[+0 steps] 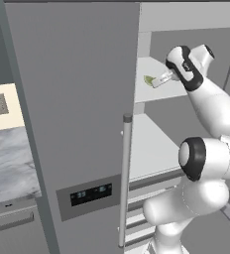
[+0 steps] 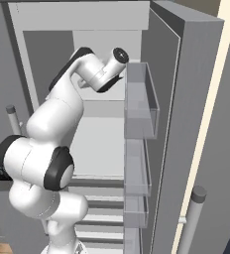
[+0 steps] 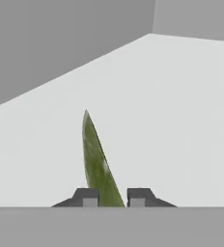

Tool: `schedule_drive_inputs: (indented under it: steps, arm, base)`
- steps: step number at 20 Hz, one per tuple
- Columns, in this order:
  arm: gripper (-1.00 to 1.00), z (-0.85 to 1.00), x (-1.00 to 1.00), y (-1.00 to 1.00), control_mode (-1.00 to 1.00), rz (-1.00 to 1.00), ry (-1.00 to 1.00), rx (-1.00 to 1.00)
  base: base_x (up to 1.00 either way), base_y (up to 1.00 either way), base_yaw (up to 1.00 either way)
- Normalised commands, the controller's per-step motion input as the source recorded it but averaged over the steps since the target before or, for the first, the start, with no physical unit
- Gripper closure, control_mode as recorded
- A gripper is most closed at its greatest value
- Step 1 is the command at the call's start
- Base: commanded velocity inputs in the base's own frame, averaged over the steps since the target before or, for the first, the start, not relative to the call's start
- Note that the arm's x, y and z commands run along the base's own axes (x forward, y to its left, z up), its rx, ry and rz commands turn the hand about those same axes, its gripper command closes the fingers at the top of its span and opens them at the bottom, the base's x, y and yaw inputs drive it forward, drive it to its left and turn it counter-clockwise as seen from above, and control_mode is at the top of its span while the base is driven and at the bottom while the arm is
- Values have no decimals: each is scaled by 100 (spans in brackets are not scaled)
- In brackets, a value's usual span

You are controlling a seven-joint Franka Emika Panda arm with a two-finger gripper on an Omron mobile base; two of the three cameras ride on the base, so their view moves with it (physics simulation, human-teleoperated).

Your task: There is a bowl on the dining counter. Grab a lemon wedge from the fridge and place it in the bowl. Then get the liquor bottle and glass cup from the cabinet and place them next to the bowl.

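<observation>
The fridge (image 1: 72, 99) stands with its left door shut and its right door (image 2: 186, 124) swung open. On the white upper shelf (image 1: 166, 92) inside lies the lemon wedge (image 1: 148, 79), a small yellow-green sliver. My arm reaches into that compartment, and my gripper (image 1: 155, 82) is at the wedge. In the hand view the lemon wedge (image 3: 97, 159) rises as a thin green blade from between the two dark fingertips (image 3: 90, 198), and my fingers stand apart around its near end. The shelf's back and side walls are just beyond.
The shut left door carries a long pale handle (image 1: 126, 178) and a dark dispenser panel (image 1: 91, 194), close to my arm. Clear door bins (image 2: 142, 109) line the open door at my arm's right. A lower shelf (image 1: 151, 149) and drawers sit below. Marble worktop (image 1: 8, 163) at far left.
</observation>
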Motion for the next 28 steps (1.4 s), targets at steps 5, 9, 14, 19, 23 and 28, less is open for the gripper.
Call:
schedule_drive_inputs:
  steps: [5,9,14,19,23,28]
  arm:
    - [100,1,-22,0,-100,0,-6,0]
    - [100,15,-43,3,-100,1,-16,-1]
    - [100,2,-17,7,-100,0,-3,-2]
    - [100,0,-2,0,-100,0,-1,0]
    - [100,0,-48,0,-100,0,-16,0]
    - [100,0,-87,0,-100,-1,-22,0]
  base:
    - [0,0,0]
    - [0,0,0]
    - [0,0,0]
    - [0,0,0]
    - [0,0,0]
    - [0,0,0]
